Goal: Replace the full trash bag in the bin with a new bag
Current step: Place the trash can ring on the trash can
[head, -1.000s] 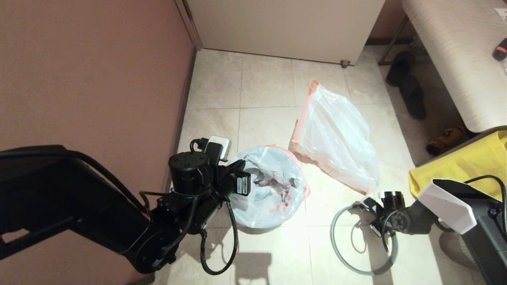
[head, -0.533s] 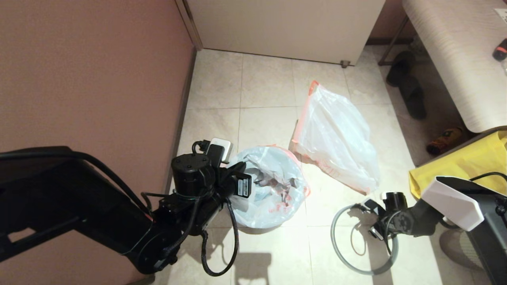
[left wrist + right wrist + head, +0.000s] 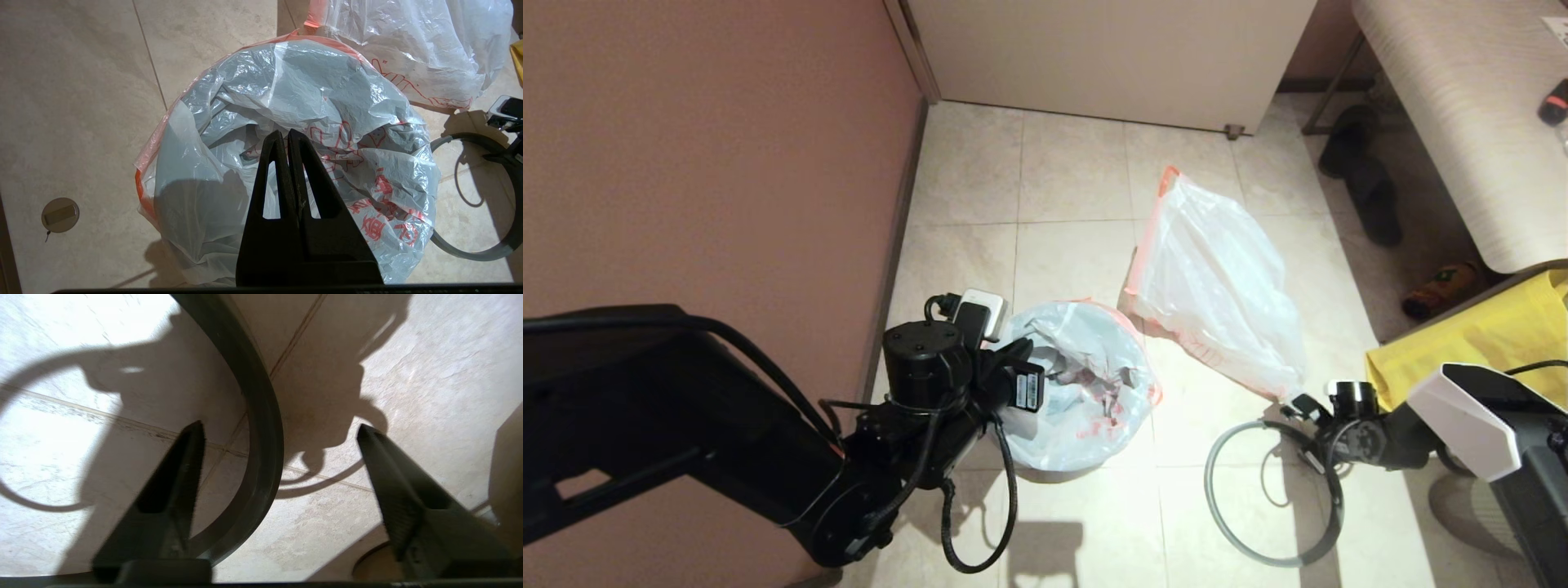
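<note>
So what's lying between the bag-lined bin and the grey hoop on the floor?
Nothing: in the head view only bare beige tile floor separates the bag-lined round bin from the grey plastic hoop.

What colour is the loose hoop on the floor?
Grey; the hoop shows best in the head view.

Home interior, likely an entryway or bedroom corner: beige stone-look tiled floor point(image 3: 1070, 171), dusty-pink painted wall point(image 3: 711, 147), white cabinet or door panel point(image 3: 1111, 57) at the back. Dark slippers point(image 3: 1364, 175) lie beside a pale wood-grain bench point(image 3: 1462, 106); yellow fabric bag point(image 3: 1470, 347) nearby; round floor drain cover point(image 3: 60, 214).
</note>
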Tool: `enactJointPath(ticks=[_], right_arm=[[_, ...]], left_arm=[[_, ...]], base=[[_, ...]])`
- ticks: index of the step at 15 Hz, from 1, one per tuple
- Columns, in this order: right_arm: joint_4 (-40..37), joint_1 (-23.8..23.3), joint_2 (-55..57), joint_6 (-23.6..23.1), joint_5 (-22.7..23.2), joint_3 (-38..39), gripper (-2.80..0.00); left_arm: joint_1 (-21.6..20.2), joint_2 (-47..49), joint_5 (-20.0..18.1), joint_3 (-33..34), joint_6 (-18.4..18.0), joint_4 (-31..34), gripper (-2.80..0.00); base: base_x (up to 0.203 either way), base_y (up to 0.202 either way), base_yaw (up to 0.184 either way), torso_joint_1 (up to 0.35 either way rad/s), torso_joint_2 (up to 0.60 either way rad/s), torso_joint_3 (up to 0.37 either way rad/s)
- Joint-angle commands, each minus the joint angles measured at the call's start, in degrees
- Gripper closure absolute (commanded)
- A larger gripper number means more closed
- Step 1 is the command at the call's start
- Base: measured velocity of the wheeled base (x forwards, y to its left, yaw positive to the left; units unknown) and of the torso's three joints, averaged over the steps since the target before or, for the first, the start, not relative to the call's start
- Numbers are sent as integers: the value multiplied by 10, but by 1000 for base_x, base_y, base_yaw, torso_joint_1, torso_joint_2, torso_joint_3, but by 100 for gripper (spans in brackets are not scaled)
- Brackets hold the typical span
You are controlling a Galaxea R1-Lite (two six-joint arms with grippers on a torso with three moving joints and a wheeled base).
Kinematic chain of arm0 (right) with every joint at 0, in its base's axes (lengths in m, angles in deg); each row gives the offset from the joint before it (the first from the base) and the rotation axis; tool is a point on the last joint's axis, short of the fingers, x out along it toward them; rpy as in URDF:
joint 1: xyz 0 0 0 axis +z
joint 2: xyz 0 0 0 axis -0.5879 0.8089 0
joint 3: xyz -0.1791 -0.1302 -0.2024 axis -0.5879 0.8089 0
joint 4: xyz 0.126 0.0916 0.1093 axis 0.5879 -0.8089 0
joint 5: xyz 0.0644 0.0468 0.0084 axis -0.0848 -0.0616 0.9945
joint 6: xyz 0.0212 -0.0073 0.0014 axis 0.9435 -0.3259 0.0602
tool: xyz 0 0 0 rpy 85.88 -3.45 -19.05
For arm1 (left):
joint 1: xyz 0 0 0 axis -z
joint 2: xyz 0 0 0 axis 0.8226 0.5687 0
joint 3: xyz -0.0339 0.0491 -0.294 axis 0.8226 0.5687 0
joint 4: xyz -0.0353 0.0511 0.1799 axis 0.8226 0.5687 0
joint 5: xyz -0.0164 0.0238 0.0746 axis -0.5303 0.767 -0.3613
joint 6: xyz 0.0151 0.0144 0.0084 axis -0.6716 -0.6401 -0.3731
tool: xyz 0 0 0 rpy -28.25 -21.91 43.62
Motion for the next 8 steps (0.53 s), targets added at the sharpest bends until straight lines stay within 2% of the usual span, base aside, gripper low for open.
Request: enactJointPath(ticks=[1, 4, 8], right_arm=[[-13, -4, 24, -3, 0, -24, 0], [-46, -7, 55, -2, -1, -58, 0], [-47, -4, 37, 0, -1, -31, 0]], left_arm=[[0, 4, 1, 0, 0, -4, 0], [0, 6, 1, 0, 0, -4, 0], [-1, 4, 1, -2, 0, -4, 0]], base=[[0, 0, 0, 0, 0, 0], [0, 0, 0, 0, 0, 0], [0, 0, 0, 0, 0, 0]])
